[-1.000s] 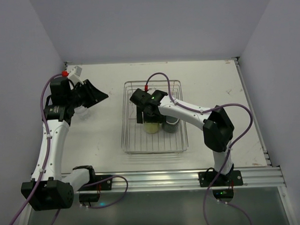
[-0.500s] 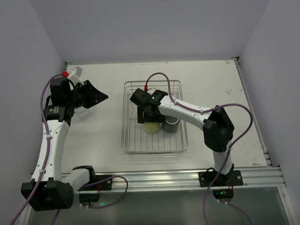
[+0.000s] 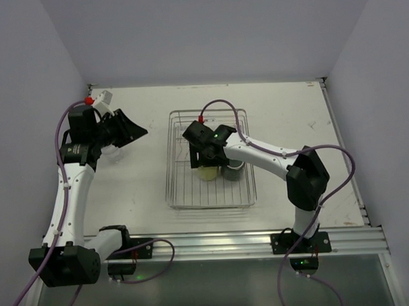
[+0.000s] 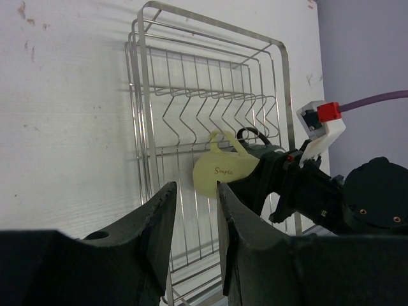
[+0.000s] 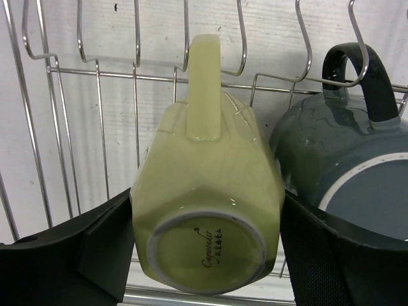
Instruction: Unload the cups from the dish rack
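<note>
**Grabbing the yellow cup**

Inside the dish rack (image 3: 212,193), near its middle, sits the yellow cup (image 5: 204,185). The right gripper (image 5: 207,252) hugs it with one black finger on each side.

The cup is pale yellow and shiny, with flat sides. Its thick handle points at the rack's wire prongs (image 4: 217,108). Its round bottom, with small writing on it, faces the arm.

It looks hard and smooth, so I think it could slip, and it could crack if dropped. The sides are a good place to hold it. The grey mug (image 5: 344,159) touches it inside the rack, so a bump is likely.

The left gripper (image 4: 194,197) hangs left of the rack, fingers nearly together, holding nothing.
</note>
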`<state>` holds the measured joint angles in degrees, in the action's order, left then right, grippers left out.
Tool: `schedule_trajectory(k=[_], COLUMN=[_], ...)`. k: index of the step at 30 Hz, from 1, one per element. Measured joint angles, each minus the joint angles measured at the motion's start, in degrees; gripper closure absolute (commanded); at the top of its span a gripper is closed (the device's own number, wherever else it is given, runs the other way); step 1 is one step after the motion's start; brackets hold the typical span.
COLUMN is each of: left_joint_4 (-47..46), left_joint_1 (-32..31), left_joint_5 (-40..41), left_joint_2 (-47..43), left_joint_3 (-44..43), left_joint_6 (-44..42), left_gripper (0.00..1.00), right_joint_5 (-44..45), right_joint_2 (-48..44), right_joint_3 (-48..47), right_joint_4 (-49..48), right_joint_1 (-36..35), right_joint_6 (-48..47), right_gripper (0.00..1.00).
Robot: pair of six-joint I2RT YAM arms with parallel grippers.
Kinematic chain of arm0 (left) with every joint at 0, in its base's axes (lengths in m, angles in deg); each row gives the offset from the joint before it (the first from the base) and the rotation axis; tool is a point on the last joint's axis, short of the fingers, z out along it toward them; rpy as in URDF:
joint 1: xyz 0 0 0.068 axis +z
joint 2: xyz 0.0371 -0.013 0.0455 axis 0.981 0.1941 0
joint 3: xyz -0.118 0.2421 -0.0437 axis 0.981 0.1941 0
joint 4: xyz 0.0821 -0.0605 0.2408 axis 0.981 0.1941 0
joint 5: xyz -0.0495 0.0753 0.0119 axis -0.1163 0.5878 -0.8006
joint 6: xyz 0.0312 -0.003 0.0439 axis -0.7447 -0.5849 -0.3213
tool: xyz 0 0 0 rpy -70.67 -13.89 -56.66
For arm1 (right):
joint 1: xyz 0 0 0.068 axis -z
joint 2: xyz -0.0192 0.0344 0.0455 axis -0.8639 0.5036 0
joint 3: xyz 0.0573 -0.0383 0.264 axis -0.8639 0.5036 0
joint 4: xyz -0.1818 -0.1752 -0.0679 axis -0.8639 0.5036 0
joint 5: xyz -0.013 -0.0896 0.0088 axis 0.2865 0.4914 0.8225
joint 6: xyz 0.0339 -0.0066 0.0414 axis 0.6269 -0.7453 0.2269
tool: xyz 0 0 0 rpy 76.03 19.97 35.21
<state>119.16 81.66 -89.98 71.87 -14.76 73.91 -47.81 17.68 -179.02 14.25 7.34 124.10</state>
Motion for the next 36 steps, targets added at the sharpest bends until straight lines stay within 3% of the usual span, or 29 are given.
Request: schedule_trajectory(k=[12, 19, 28, 32, 36], left_joint_4=[-0.13, -1.38, -4.24, -8.57, -17.79], left_joint_1=[0.00, 0.00, -0.44, -1.51, -6.45], left_joint_5=[-1.40, -6.58, -15.72, -20.41, -24.20], left_joint_2=[0.61, 0.74, 1.62, 1.49, 0.31], left_joint_3=[0.04, 1.18, 3.26, 6.47, 13.27], left_joint_6=[0.00, 0.17, 1.99, 5.79, 13.18], left_gripper=[0.65, 0.62, 0.58, 0.58, 0.56], right_joint_5=[-2.67, -13.49, -24.83, -29.35, -34.27], right_joint_2=[-7.96, -16.28, -25.27, -29.31, -32.00], right_joint_3=[3.80, 11.39, 18.73, 23.15, 26.32], right_joint_4=[-4.22, -12.50, -21.29, -23.85, -28.55], right_joint_1=[0.98, 2.51, 9.88, 13.20, 15.98], right_joint_6=[-3.74, -5.31, -6.25, -6.21, -5.84], right_gripper=[1.00, 1.00, 1.00, 1.00, 1.00])
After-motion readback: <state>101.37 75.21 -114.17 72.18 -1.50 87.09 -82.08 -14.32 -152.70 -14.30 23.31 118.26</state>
